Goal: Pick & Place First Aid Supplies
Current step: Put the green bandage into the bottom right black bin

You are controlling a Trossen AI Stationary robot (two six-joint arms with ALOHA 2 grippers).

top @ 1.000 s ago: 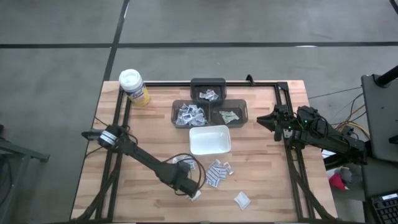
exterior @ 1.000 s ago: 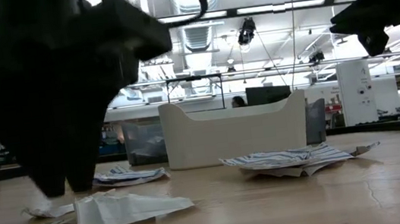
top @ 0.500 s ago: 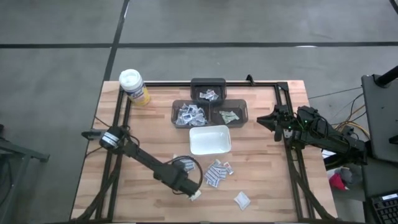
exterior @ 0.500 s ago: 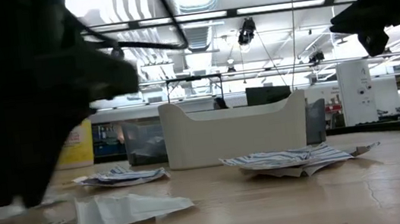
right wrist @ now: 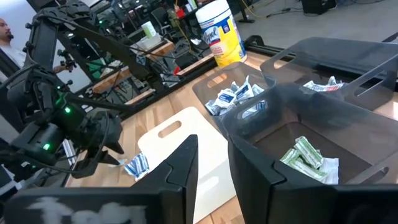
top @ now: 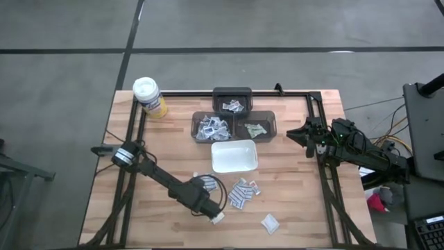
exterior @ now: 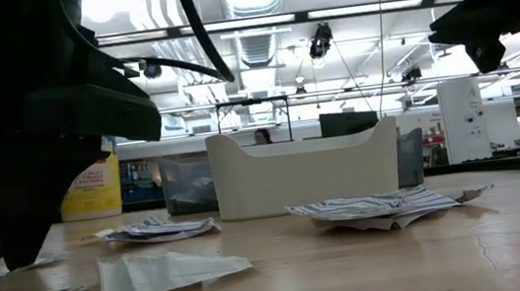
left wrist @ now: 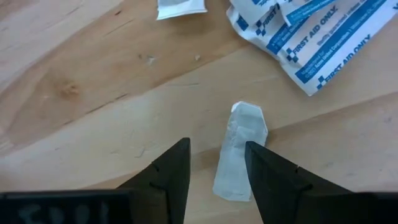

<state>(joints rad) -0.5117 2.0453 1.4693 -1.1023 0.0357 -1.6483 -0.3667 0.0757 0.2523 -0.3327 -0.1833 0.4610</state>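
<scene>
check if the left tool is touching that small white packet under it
Cannot tell. In the left wrist view the white packet lies between the open fingers of the left tool, overlapping one; no gap or contact shows plainly.

The table (top: 291, 208) is light brown wood with darker lines. The tray (top: 234, 155) is white. Three bins (top: 234, 117) are dark grey and see-through. The canister (top: 150, 97) is yellow with a white lid (it has blue print on a white label). The packets (left wrist: 311, 37) are white with blue checks and blue letters. One small packet (left wrist: 241, 149) is plain white. A few packets (right wrist: 305, 155) in one bin are greenish. Both arms are black, the left one (top: 163, 180) and the right one (top: 361, 154). The floor (top: 277, 28) is grey with dark lines.
</scene>
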